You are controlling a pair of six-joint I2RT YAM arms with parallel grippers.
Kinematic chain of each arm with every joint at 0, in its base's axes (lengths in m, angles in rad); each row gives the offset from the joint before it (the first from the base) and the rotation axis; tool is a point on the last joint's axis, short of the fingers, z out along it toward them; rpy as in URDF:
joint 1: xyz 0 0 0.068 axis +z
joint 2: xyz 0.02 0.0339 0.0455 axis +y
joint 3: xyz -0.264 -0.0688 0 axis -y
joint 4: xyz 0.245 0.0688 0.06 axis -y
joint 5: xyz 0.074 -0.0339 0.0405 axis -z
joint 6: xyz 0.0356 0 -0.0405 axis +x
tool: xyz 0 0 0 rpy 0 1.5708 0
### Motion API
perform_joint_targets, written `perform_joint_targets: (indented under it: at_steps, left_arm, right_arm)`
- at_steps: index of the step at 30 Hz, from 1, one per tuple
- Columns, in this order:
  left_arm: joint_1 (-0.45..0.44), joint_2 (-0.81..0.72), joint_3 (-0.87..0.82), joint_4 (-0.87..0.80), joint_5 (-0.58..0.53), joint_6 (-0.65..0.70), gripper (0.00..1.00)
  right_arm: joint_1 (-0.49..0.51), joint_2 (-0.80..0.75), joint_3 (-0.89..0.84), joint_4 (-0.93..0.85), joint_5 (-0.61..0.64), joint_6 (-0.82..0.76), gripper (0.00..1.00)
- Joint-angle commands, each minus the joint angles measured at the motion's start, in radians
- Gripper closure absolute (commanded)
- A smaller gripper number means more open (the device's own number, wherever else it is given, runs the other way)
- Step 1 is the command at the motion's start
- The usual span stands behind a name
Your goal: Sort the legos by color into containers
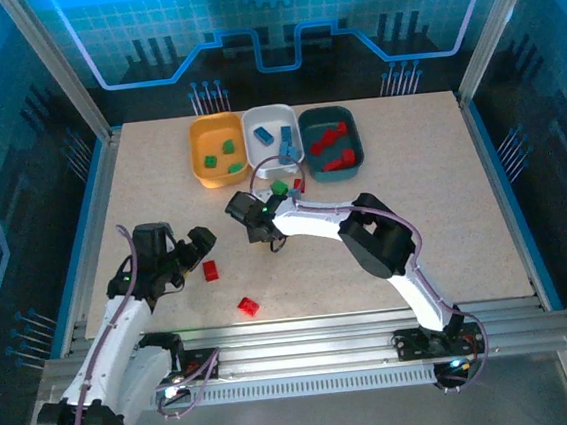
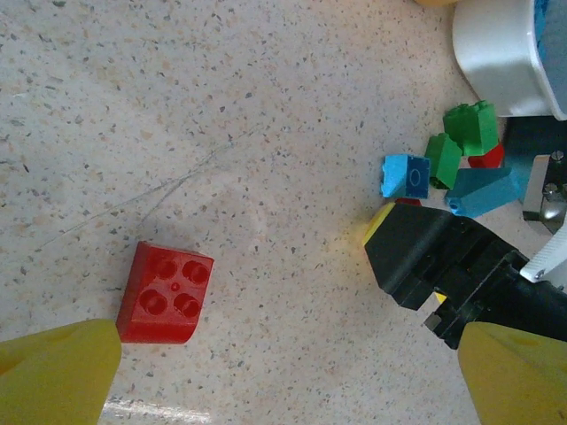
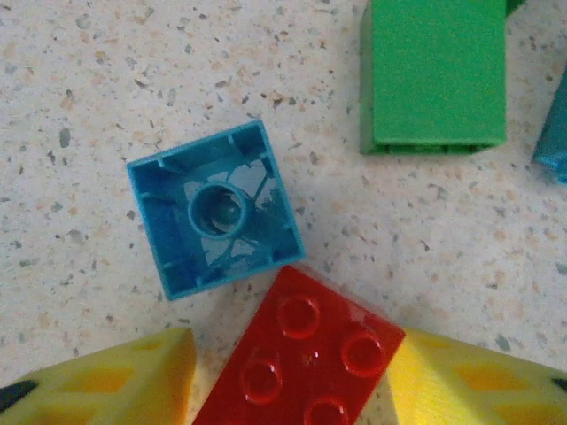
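Right hand [image 3: 292, 385]: closing on a red lego [image 3: 306, 354] lying mid-bench [image 1: 415, 220], with a blue lego [image 3: 213, 221] touching it. Left hand [image 2: 288, 381]: wide, with a second red lego [image 2: 166, 292] on the table beyond its fingers.

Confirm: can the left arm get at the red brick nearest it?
Probably yes: the red brick lies alone on bare table, just ahead of the left arm, its jaws open. The right arm sits off at the pile, not between them.

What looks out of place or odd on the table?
One blue brick lies upside down, hollow side up, beside a red brick. Two other red bricks sit loose on the table, away from the trays.
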Motion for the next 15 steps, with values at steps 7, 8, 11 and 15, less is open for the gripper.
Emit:
perform_joint_targets:
  at_steps: [7, 8, 11, 15]
  left_arm:
    - [0.011, 0.043, 0.021, 0.041, 0.041, 0.018, 0.01]
    - [0.011, 0.050, 0.020, 0.048, 0.043, 0.018, 0.01]
    - [0.011, 0.074, 0.017, 0.071, 0.053, 0.015, 0.01]
    - [0.010, 0.121, 0.004, 0.122, 0.084, 0.001, 0.01]
  right_arm:
    - [-0.013, -0.048, -0.065, -0.012, 0.089, 0.001, 0.66]
    - [-0.012, -0.076, -0.092, -0.002, 0.092, -0.001, 0.67]
    - [-0.003, -0.175, -0.192, 0.045, 0.112, -0.018, 0.70]
    - [-0.017, -0.328, -0.311, 0.087, 0.129, -0.071, 0.71]
